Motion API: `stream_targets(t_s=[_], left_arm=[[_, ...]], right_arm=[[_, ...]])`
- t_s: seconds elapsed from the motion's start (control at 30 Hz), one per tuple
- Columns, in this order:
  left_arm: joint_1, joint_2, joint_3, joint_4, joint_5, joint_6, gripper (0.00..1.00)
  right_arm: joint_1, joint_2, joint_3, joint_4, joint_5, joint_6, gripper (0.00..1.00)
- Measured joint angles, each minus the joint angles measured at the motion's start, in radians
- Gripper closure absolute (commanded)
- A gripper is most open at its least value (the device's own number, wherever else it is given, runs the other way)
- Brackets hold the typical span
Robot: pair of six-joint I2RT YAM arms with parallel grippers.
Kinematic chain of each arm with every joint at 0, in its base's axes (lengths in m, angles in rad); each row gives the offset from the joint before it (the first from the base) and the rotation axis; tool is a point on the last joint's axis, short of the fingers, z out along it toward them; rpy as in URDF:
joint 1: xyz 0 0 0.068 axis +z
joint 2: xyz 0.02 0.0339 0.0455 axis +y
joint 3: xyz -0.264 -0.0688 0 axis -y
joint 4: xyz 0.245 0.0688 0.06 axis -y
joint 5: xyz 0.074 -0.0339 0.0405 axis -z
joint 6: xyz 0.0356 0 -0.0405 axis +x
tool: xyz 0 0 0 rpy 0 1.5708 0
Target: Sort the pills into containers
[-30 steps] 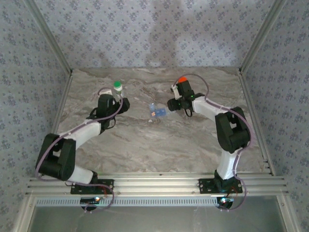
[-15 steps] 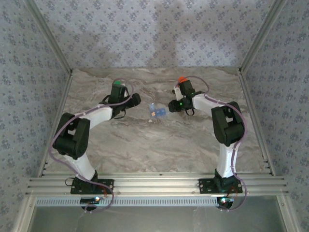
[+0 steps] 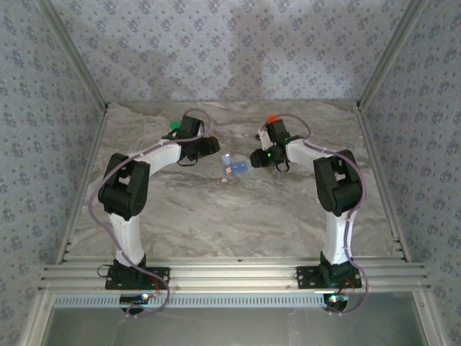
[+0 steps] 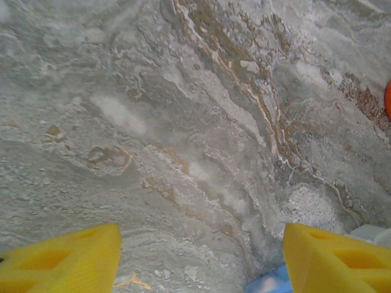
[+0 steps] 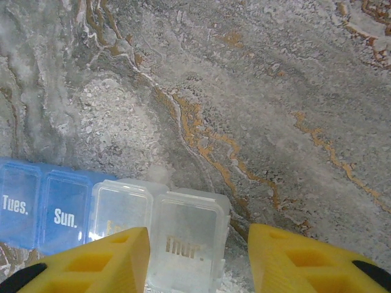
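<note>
Top view: the tabletop [image 3: 216, 209] is a grey, marble-patterned slab with tan veins, and patterned walls close it in on three sides. The pill box [image 3: 233, 166] lies near the centre of the frame. It is small, flat and rectangular, part translucent blue and part clear plastic.

The left tool [image 3: 205, 148] sits just left of the box and the right tool [image 3: 258, 157] just right of it. A green cap [image 3: 173, 126] shows beyond the left arm, in the upper left part of the slab. An orange cap [image 3: 271, 119] shows just above the right tool.

Left wrist view: we see the left tool [image 4: 198, 268] with its jaws set wide apart over bare stone and nothing between them. Its fingers [image 4: 61, 259] are yellow, blocky wedges with hollow recesses. A blue corner of the pill box [image 4: 269, 284] sits at the bottom edge, beside the right-hand finger.

Right wrist view: the right tool [image 5: 198, 262] is parted moderately and grips nothing. The pill box [image 5: 116, 213] runs along the lower left of the frame as a row of square, round-cornered lids. Two blue lids read "Tues." and "Sun.", and the two clear lids are frosted, one reading "Thur.". The clear end lies under the gap and the left-hand finger [image 5: 91, 265]. We cannot tell whether that finger touches it.
</note>
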Motion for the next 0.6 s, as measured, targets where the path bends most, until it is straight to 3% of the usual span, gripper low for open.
stream_targets(t_s=[0.6], left_arm=[[-0.047, 0.055, 0.086, -0.128, 0.066, 0.032, 0.39]], right_arm=[[0.000, 0.003, 0.008, -0.009, -0.002, 0.000, 0.55]])
